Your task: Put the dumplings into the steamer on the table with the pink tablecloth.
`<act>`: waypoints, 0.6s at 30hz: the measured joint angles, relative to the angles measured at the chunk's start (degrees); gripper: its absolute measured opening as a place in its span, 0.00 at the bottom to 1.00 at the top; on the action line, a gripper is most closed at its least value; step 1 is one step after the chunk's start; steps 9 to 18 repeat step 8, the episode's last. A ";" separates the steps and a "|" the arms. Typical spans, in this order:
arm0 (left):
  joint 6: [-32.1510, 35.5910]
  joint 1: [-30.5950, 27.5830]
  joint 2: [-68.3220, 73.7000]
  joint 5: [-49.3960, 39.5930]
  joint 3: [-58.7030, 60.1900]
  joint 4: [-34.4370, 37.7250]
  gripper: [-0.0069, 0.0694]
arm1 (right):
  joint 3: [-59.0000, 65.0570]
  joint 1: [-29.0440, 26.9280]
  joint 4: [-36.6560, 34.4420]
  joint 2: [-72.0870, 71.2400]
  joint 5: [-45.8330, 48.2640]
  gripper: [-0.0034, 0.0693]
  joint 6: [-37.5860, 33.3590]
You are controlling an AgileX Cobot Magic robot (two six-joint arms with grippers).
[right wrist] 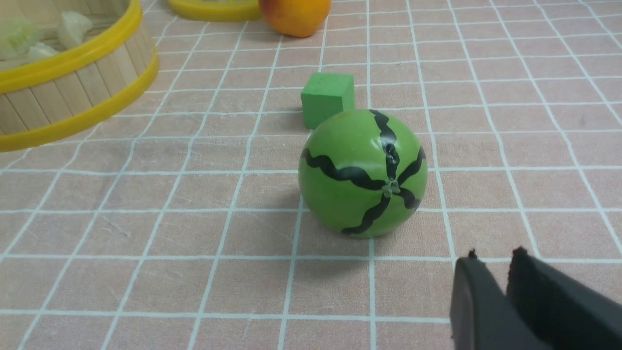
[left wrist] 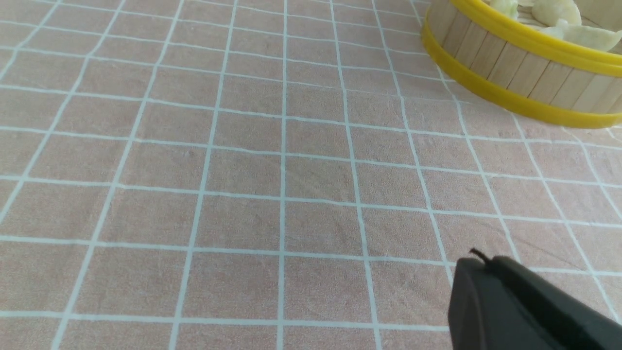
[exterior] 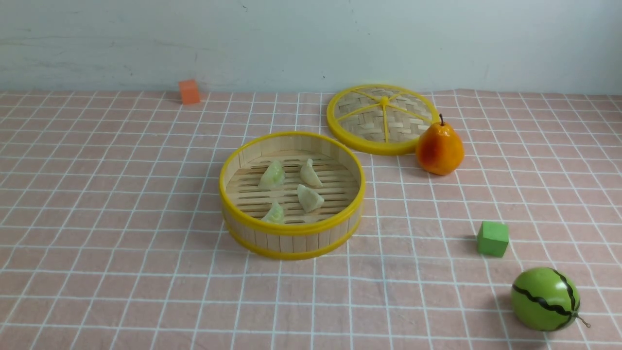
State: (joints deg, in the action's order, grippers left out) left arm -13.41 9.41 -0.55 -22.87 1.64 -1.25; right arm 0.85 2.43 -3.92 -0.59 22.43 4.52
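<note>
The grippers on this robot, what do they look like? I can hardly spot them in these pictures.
Only the tips show, and only in the wrist views. The left gripper is matte black, smooth and rounded, tapering to a blunt end with a small frayed black wisp on top. The right gripper is the same matte black: two tapering fingers, each ending in a small nub. No cables, markings or arm links are visible; the front view shows neither arm.

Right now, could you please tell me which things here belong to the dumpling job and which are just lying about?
Part of the job:
- four dumplings, all in the steamer
- bamboo steamer
- pink tablecloth

Just lying about:
- woven steamer lid
- toy pear
- green cube
- toy watermelon
- orange cube
</note>
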 joint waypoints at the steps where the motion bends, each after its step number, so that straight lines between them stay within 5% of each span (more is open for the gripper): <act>1: 0.00 0.00 0.00 0.00 0.00 0.00 0.08 | 0.00 0.00 0.00 0.00 0.00 0.19 0.00; 18: 0.00 0.00 0.00 0.00 0.00 0.00 0.08 | 0.00 0.00 0.00 0.00 0.00 0.20 0.00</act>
